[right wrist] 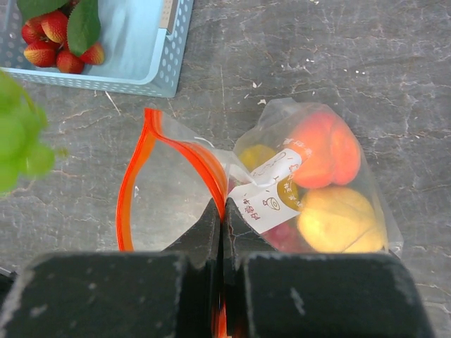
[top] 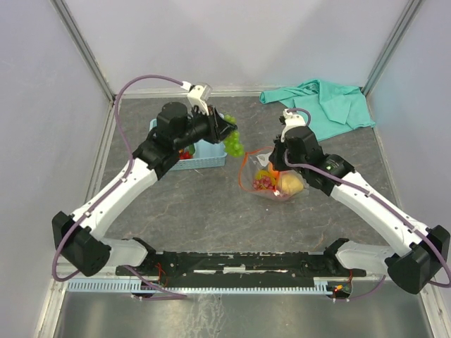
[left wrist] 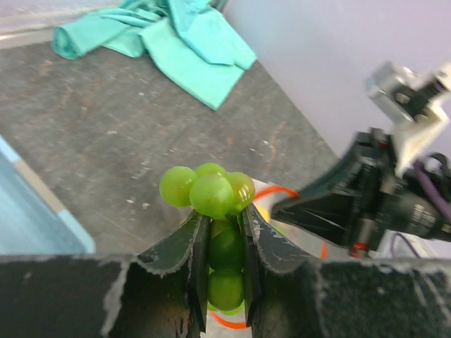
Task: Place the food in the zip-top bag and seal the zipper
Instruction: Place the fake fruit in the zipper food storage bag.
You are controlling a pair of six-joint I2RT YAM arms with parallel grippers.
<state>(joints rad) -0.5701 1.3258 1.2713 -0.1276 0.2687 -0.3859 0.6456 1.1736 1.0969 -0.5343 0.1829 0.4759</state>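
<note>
While pinching the zipper (right wrist: 137, 176) at one spot in the right end effector (right wrist: 222, 211), fingers pressed fully together on the red-orange strip, holds the mouth of the zip-top bag (right wrist: 278, 123) up as a narrow loop facing left. Has that bag lying right of centre on the surface (top: 197, 211), already loaded with a peach (right wrist: 324, 148), a yellow fruit (right wrist: 338, 218) and more behind its label. Grips the green grapes (left wrist: 208, 189) in the left end effector (left wrist: 224, 215), closed on the upper berries with the rest of the bunch hanging free, raised between the basket (right wrist: 134, 81) at far left and the bag. Could snag the bunch on the strip, given so slim an opening. Might fold the loop shut or drag the light bag if pushed against the rim. Could also shed the grapes, being gripped high on the bunch. Strawberries (right wrist: 56, 46) yet to be fetched from the basket.
</note>
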